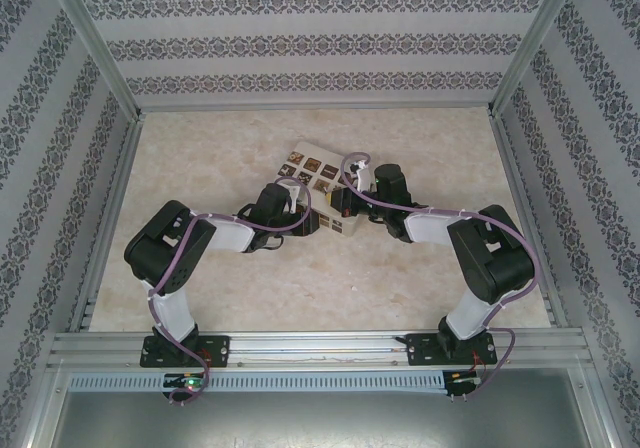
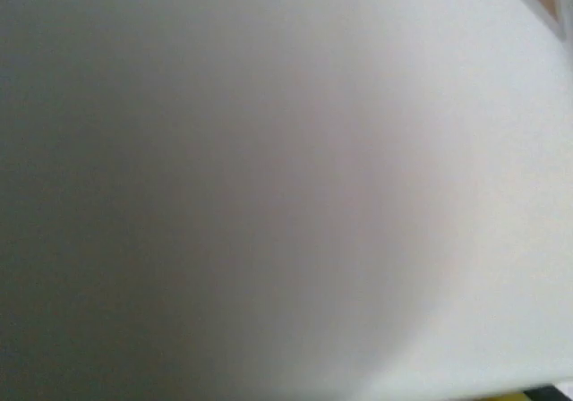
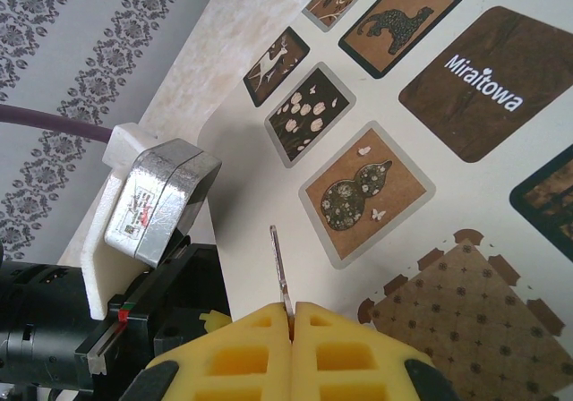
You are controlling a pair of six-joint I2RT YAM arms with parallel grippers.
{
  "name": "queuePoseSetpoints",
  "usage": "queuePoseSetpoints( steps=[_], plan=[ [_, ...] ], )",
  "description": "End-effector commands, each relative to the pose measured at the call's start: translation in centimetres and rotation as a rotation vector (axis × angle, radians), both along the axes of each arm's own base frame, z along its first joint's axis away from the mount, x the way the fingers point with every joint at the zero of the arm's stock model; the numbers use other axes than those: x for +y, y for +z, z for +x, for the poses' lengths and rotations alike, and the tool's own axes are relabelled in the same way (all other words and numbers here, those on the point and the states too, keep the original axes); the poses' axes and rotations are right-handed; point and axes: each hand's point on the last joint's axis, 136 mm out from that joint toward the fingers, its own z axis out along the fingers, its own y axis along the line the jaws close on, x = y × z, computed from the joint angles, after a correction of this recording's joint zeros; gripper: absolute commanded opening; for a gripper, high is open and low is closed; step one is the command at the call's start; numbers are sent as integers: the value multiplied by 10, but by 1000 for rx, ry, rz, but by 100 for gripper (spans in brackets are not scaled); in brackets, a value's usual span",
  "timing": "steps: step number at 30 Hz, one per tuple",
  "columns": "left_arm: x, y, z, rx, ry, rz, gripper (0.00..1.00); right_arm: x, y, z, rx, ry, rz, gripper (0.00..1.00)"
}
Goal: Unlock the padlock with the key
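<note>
Currently the right gripper [image 3: 289,319] is clamped on the base of the key [image 3: 279,262], its blade over the white box [image 3: 251,195]; the left gripper [image 1: 303,220] is partly open, but whether its jaws are moving cannot be told; this shallow pinch may let the key pivot or slip at insertion.

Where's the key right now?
In the right wrist view, the key is pinched between the right gripper's yellow fingertips at bottom centre. It points up across the white box, near its gourd-patterned brown square.
</note>
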Motion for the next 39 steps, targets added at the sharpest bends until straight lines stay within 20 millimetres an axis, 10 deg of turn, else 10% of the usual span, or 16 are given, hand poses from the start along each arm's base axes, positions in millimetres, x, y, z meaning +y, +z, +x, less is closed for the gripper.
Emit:
queuePoseSetpoints(
  steps=[1,13,24,39],
  plan=[
    [-10,18,19,-73,26,-23,38,-1,-12,-9,45,13,-35,0],
    [-9,19,22,-69,37,-4,26,-1,-5,-8,32,11,-30,0],
    [-13,30,14,-43,7,-30,24,-7,49,-6,-95,-16,11,0],
    [-29,71,-3,78,-36,-154,24,-34,34,-96,-265,29,-127,0]
  ],
)
